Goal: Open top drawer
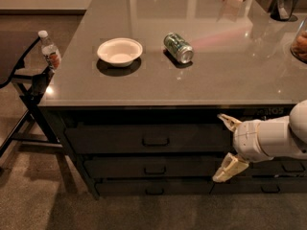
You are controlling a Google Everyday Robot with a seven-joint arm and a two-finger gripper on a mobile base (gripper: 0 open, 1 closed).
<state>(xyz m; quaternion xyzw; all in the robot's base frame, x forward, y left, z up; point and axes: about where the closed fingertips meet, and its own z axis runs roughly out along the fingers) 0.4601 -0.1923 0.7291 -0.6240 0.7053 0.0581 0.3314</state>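
Note:
The top drawer is the wide dark front just under the grey countertop, and it is shut. Its small rectangular pull handle sits in the middle of the front. My gripper is open, with one cream finger high and one low, in front of the drawer's right end. It is level with the handle, well to its right, and holds nothing. The white arm comes in from the right edge.
On the countertop lie a white bowl and a green can on its side. Two shallower drawers sit below the top one. A folding chair with a water bottle stands at the left.

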